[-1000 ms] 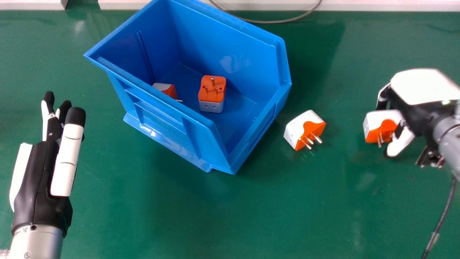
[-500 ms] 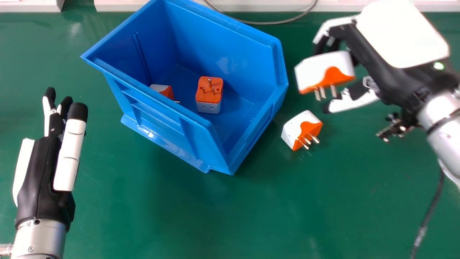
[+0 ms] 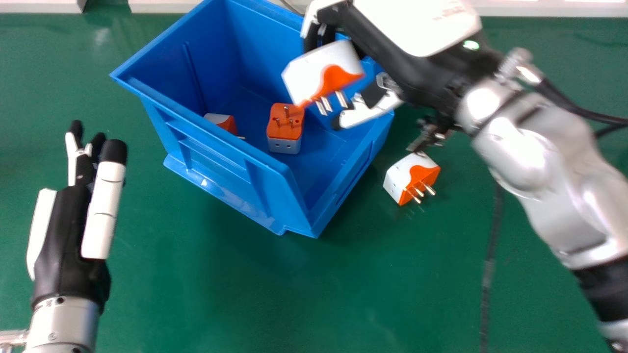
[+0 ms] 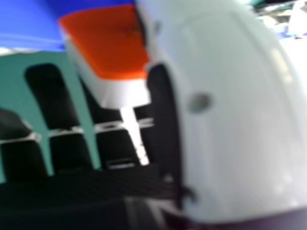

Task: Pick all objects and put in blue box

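Observation:
My right hand (image 3: 392, 54) is over the blue box (image 3: 265, 196) with its fingers and thumb closed on an orange-and-white plug adapter (image 3: 321, 71), prongs pointing down. In the right hand view that held adapter (image 4: 108, 48) lies against the thumb of my right hand (image 4: 230, 110). Inside the box, one adapter (image 3: 285, 128) rests prongs up and another (image 3: 222, 122) is partly hidden by the near wall. Another adapter (image 3: 411, 177) lies on the green table, just right of the box. At the left my left hand (image 3: 64, 230) is open and holds nothing.
The green table (image 3: 294, 294) extends around the box. My silver right forearm (image 3: 549, 162) crosses above the table's right side, with a dark cable (image 3: 490, 274) below it. A white ledge (image 3: 549, 9) runs along the far edge.
My right hand took hold of the rightmost adapter, lifted it off the table and carried it left over the box. The left hand has shifted slightly right.

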